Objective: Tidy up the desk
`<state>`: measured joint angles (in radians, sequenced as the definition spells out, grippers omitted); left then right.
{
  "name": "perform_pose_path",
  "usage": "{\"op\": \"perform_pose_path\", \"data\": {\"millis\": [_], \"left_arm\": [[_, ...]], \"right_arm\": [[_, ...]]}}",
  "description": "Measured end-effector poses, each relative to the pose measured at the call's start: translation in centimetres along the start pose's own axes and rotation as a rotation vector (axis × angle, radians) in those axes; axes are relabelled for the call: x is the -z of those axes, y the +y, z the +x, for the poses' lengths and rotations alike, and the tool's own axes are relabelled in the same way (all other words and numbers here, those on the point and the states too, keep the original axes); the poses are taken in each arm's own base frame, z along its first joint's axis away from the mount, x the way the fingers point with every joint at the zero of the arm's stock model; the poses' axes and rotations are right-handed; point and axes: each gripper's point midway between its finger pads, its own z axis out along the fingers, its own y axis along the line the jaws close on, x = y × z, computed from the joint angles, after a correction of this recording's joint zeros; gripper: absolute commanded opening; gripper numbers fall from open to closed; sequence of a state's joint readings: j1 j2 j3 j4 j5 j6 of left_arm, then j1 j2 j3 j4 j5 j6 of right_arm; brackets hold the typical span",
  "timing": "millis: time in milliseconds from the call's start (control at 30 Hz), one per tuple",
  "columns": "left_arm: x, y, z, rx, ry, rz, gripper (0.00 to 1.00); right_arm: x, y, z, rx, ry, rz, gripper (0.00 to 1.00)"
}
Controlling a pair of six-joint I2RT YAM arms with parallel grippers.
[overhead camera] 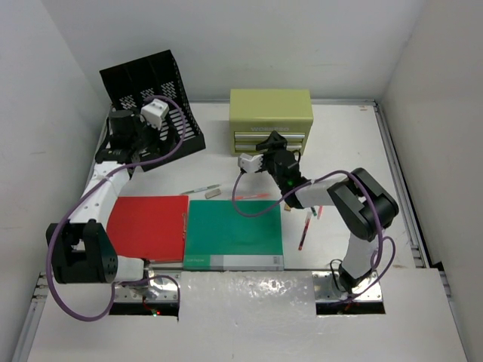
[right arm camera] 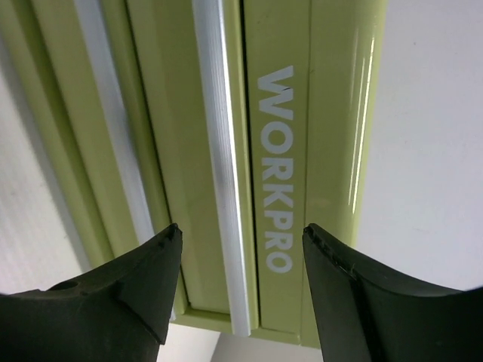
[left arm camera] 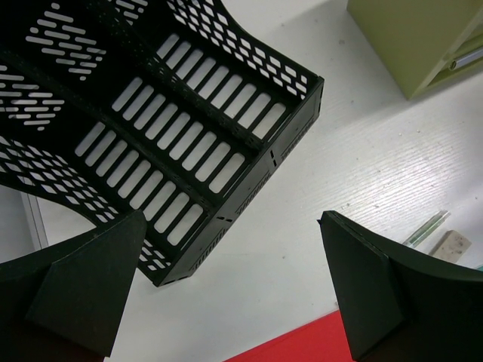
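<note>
The white desk (overhead camera: 343,143) carries a red folder (overhead camera: 147,225) and a green folder (overhead camera: 234,232) side by side near the front. My left gripper (overhead camera: 143,143) hovers open over bare desk (left arm camera: 249,256) by the front corner of the black mesh file rack (left arm camera: 173,143), with nothing between its fingers. A corner of the red folder (left arm camera: 302,343) shows below it. My right gripper (overhead camera: 266,148) is open and faces the front of the olive-green drawer box (overhead camera: 272,117). Its fingertips (right arm camera: 170,241) straddle a silver drawer handle (right arm camera: 219,151) beside the WORKPRO lettering, with gaps on both sides.
A pen (overhead camera: 200,188) and an eraser (overhead camera: 213,194) lie behind the folders. A red pen (overhead camera: 303,234) and other pens (overhead camera: 314,213) lie right of the green folder. The file rack (overhead camera: 151,94) stands at the back left. Grey rails (overhead camera: 396,173) edge the desk.
</note>
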<state>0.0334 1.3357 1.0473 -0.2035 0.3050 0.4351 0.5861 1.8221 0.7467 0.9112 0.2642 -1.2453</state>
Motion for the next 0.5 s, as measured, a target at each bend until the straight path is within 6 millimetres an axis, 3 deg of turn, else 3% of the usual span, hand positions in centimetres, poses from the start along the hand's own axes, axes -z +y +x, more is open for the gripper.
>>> {"op": "perform_pose_path", "data": {"millis": [300,500], "left_arm": [[-0.3,0.0,0.4,-0.002,0.012,0.004,1.00],[-0.3,0.0,0.5,-0.008,0.013,0.003,1.00]], "right_arm": [[-1.7,0.7,0.2,0.059,0.032,-0.018,0.66],[-2.1,0.9,0.6,0.078,0.057,-0.010,0.61]]}}
